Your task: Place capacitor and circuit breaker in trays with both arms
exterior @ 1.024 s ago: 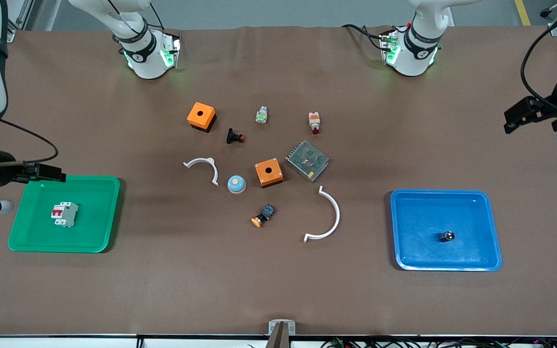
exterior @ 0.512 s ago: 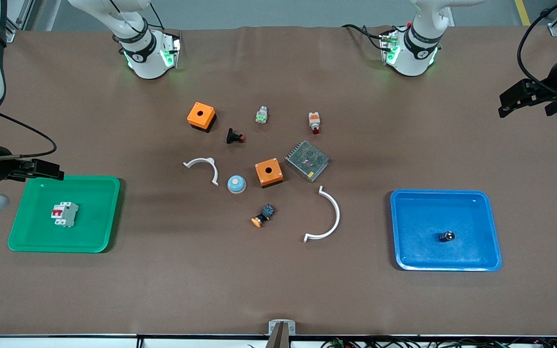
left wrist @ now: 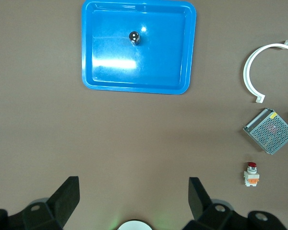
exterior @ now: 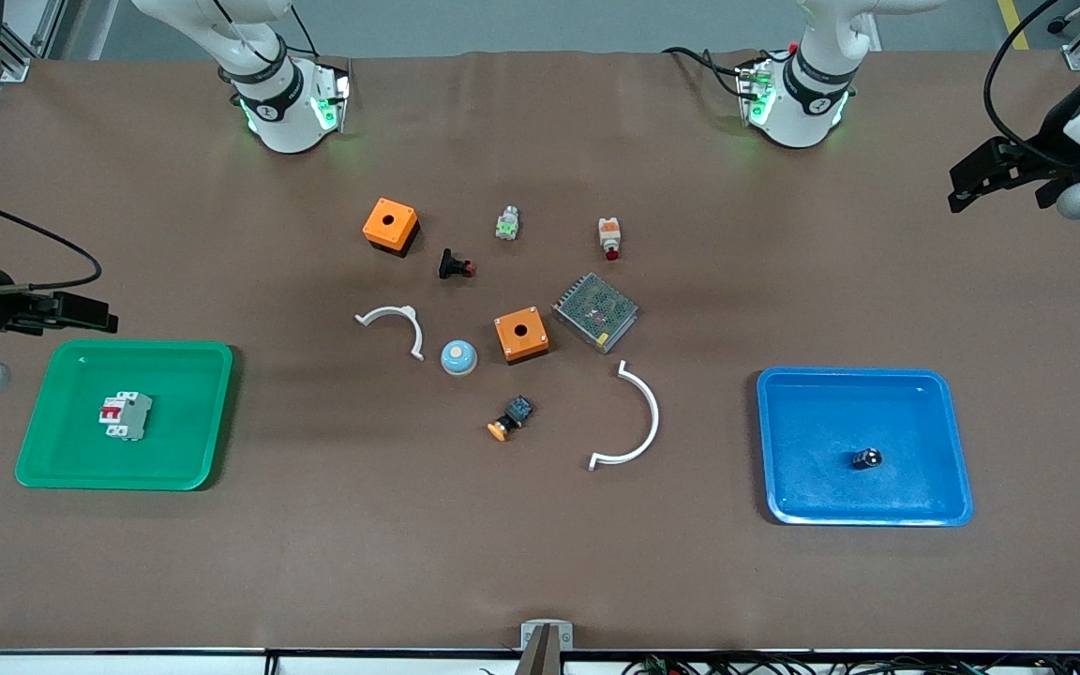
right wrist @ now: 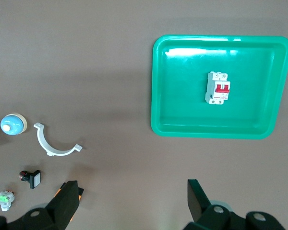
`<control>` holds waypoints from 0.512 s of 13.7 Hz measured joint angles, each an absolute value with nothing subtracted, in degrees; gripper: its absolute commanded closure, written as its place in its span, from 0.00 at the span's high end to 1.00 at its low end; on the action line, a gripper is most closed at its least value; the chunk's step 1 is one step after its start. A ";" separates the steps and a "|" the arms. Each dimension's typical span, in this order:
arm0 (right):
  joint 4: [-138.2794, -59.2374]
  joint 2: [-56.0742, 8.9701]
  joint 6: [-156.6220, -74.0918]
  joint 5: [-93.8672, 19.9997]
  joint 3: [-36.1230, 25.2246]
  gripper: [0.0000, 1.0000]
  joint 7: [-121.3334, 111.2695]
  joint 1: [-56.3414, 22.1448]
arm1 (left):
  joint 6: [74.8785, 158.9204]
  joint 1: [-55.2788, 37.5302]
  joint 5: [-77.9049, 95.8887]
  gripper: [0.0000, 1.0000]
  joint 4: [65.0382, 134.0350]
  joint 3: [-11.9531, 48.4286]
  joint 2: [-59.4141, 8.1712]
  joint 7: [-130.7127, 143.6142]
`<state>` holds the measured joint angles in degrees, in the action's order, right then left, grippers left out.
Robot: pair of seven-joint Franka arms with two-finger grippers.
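Observation:
The circuit breaker (exterior: 126, 415), white-grey with red levers, lies in the green tray (exterior: 212, 412) toward the right arm's end of the table; it also shows in the right wrist view (right wrist: 218, 88). The capacitor (exterior: 866, 458), a tiny black cylinder, stands in the blue tray (exterior: 821, 412) toward the left arm's end; it also shows in the left wrist view (left wrist: 134, 37). My right gripper (exterior: 95, 314) is open and empty, up over the table beside the green tray's edge. My left gripper (exterior: 971, 178) is open and empty, high over bare table away from the blue tray.
Loose parts lie mid-table: two orange boxes (exterior: 390, 225) (exterior: 520, 335), a mesh-covered unit (exterior: 595, 311), two white arcs (exterior: 413, 328) (exterior: 652, 412), a blue dome (exterior: 457, 356), an orange-capped push button (exterior: 509, 419), a black flared part (exterior: 454, 265), and small switches (exterior: 506, 225) (exterior: 608, 237).
Both grippers have moved only slightly, toward the table's far side. The breaker, the capacitor and the loose parts have not moved.

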<state>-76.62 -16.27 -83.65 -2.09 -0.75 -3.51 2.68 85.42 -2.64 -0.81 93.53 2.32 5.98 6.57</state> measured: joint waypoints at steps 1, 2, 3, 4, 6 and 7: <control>-76.62 -15.47 -83.33 -2.01 -0.77 1.00 -3.51 2.68 | 85.52 -2.64 -0.81 1.00 93.65 2.28 5.97 6.58; -76.70 -14.44 -82.86 -1.96 -0.77 1.00 -3.51 2.68 | 85.61 -2.64 -0.81 1.00 93.72 2.19 5.92 6.59; -77.21 -13.10 -82.51 -1.95 -0.77 1.00 -3.51 2.67 | 85.66 -2.64 -0.81 1.00 93.81 2.16 5.82 6.59; -78.33 -11.31 -82.44 -1.74 -0.74 1.00 -3.51 2.58 | 85.73 -2.70 -0.81 1.00 93.90 2.17 5.68 6.59; -81.64 -7.12 -82.45 -0.85 -0.68 1.00 -3.51 1.86 | 86.06 -2.79 -0.81 1.00 93.91 2.17 5.55 6.50; -83.15 -5.27 -82.45 -0.74 -0.84 1.00 -3.49 1.34 | 86.21 -2.78 -0.81 1.00 93.86 2.17 5.55 6.45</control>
<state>-83.15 -5.27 -82.45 -0.74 -0.84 -3.49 1.34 86.21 -2.78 -0.81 93.86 2.17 5.55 6.45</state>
